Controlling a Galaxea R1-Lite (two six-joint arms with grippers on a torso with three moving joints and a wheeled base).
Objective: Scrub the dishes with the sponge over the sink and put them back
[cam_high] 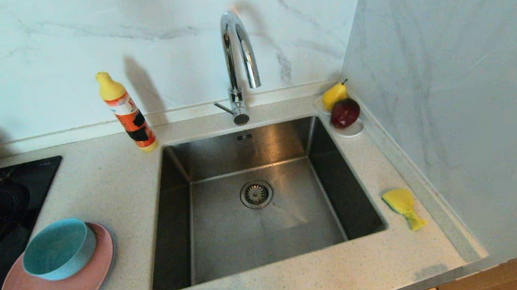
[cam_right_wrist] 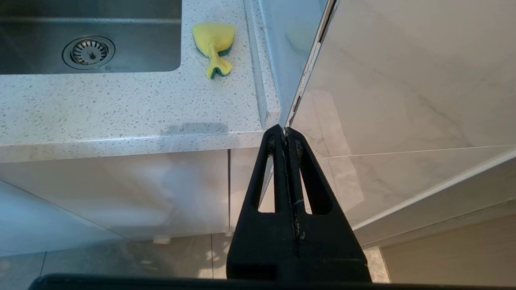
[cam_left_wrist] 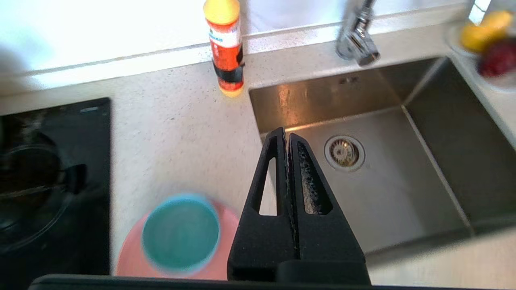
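A yellow-capped orange bottle stands tilted near the back edge of the speckled surface, close to the marble wall. At the left edge of the surface there is a black cooktop. In the back right corner a small white saucer carries a yellow pear and a dark red apple, the two fruits touching each other. Marble wall panels also close the right side.

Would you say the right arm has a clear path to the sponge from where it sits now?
Probably yes. The sponge lies alone on the counter right of the sink, nothing on or against it. The shut right gripper is below the counter edge, so it must rise and open first.
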